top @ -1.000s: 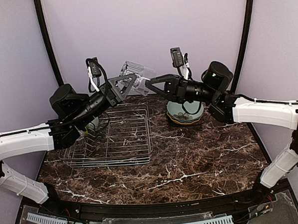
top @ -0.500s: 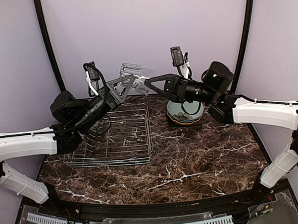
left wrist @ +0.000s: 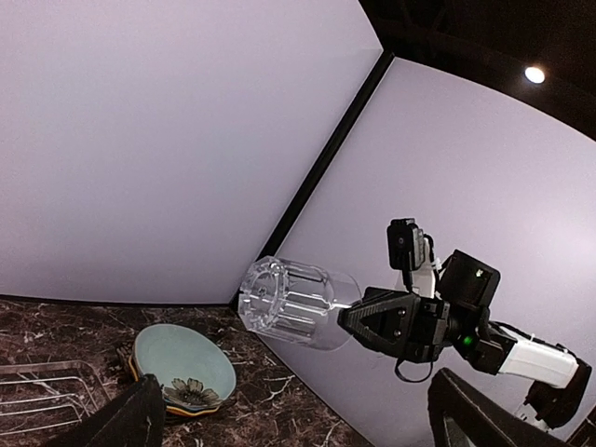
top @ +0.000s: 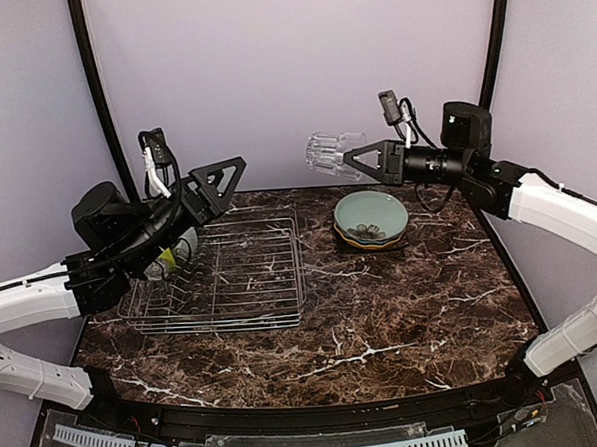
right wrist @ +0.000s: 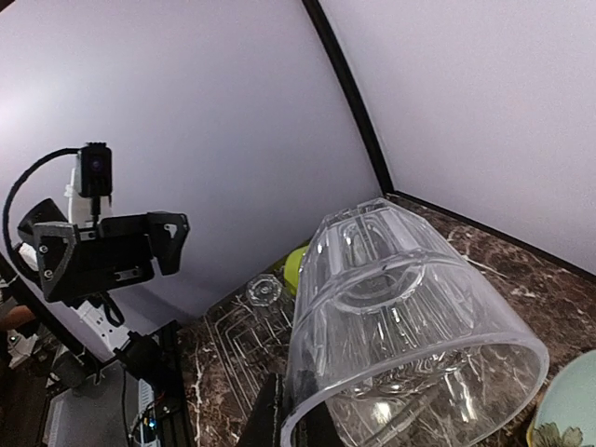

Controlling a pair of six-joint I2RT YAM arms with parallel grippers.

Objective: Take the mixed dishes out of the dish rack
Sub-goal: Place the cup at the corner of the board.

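Observation:
My right gripper (top: pixel 353 162) is shut on the rim of a clear ribbed glass (top: pixel 327 153), holding it on its side in the air above the back of the table. The left wrist view shows this glass (left wrist: pixel 293 303) with the right gripper (left wrist: pixel 358 319) behind it. In the right wrist view the glass (right wrist: pixel 410 326) fills the lower middle of the frame, with my gripper (right wrist: pixel 303 414) pinching its rim. My left gripper (top: pixel 219 178) stands open and empty above the silver dish rack (top: pixel 256 281). A yellow-green bowl (top: pixel 166 258) and another clear glass (top: pixel 153 271) stand at the rack's left end.
A stack of plates topped by a pale-green flower bowl (top: pixel 370 218) sits on the marble table (top: pixel 403 308) right of the rack, below the held glass. The purple back wall is close behind both grippers.
The left gripper has opened, let go of the glass and drawn back to the left. The right gripper has carried the glass to the right.

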